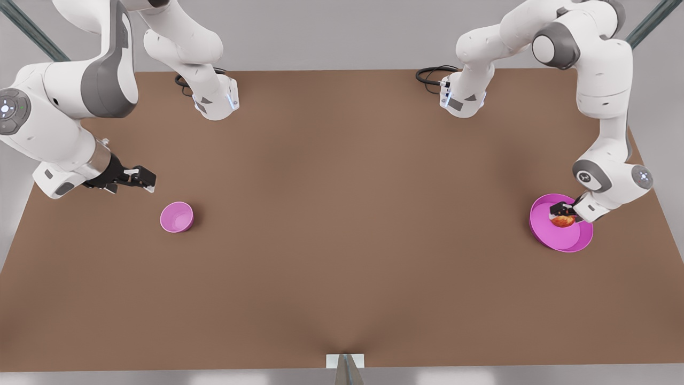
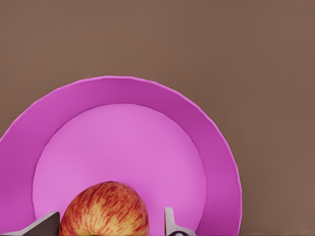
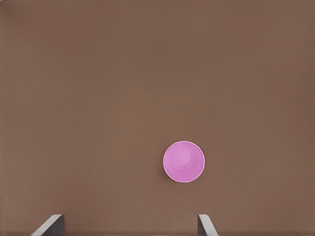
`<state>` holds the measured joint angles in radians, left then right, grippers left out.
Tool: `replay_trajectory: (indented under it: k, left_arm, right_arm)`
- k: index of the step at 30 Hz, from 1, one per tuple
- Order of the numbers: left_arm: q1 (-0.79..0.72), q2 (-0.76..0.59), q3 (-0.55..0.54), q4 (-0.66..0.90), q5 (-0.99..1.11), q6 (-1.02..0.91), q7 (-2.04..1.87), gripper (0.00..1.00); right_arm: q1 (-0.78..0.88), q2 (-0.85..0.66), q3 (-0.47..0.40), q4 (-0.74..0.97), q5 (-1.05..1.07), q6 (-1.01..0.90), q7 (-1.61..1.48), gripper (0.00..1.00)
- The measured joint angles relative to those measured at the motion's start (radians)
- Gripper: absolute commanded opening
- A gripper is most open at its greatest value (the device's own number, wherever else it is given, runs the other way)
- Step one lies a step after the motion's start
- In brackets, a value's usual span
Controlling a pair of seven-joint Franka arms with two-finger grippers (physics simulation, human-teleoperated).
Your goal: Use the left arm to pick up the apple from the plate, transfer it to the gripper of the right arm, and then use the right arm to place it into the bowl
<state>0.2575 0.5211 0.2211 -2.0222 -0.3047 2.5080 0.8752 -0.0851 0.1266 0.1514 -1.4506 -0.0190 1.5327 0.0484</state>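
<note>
The red, yellow-streaked apple [image 1: 562, 221] [image 2: 104, 209] lies on the wide magenta plate [image 1: 580, 245] [image 2: 123, 91] at the front view's right. My left gripper [image 1: 559, 212] [image 2: 109, 219] is lowered onto the plate, open, with a finger on each side of the apple. One fingertip [image 2: 170, 222] stands a small gap away from the fruit. The small pink bowl [image 1: 177, 217] [image 3: 184, 162] sits on the table at the front view's left. My right gripper [image 1: 145, 178] [image 3: 129, 223] waits above the table just beyond the bowl, open, with nothing between its fingers.
A brown table [image 1: 342, 214] carries everything. Both arm bases [image 1: 216, 99] [image 1: 462, 99] stand at its far edge, each with a black cable coil. A wide stretch of bare tabletop separates the bowl from the plate.
</note>
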Motion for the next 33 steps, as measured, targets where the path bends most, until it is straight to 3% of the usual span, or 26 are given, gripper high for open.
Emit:
replay_trajectory:
  k: [14, 20, 26, 29, 33]
  left_arm:
    - [0.002, 0.027, -0.005, -0.001, -0.003, 0.023, 0.109, 0.96]
    - [0.006, 0.032, -0.005, -0.002, -0.003, 0.024, 0.135, 0.82]
    - [-0.009, 0.027, -0.011, 0.045, 0.001, 0.019, 0.153, 0.77]
    - [-0.023, 0.009, -0.093, 0.225, 0.001, -0.063, 0.146, 0.74]
    - [-0.033, -0.015, -0.352, 0.365, -0.053, -0.188, 0.095, 0.74]
  right_arm:
    - [-0.003, 0.000, 0.000, 0.001, 0.000, 0.000, -0.008, 1.00]
    - [-0.005, 0.000, 0.000, 0.001, 0.000, 0.000, -0.013, 1.00]
    - [-0.010, 0.001, 0.000, 0.001, 0.000, 0.000, -0.018, 1.00]
    - [-0.010, 0.002, 0.000, 0.001, 0.000, 0.000, -0.019, 1.00]
    - [-0.010, 0.002, 0.000, 0.001, 0.000, 0.000, -0.022, 1.00]
